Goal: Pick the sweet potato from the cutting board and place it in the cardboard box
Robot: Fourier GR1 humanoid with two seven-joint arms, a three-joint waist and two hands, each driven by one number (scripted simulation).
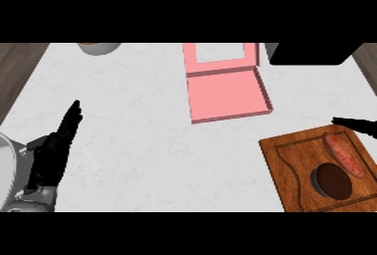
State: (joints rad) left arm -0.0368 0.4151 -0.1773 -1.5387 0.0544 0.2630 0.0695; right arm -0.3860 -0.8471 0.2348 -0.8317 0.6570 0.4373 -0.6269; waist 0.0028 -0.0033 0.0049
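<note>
A reddish-orange sweet potato [343, 154] lies on the wooden cutting board [294, 159] at the lower right. Beside it on the board sits a dark brown round object [332, 181]. A pink open box [225, 94] with its lid raised at the far side stands at the middle back of the white counter. My right hand [356, 124] shows only as black fingertips at the right edge, just above the board's far corner and apart from the sweet potato. My left hand [55, 147] rests open at the left, fingers straight and pointing away.
A pale bowl [98, 48] sits at the back left edge. A black object [313, 52] stands at the back right. Dark wooden strips [18, 69] border the counter on both sides. A grey rounded robot part [9, 159] shows at the lower left.
</note>
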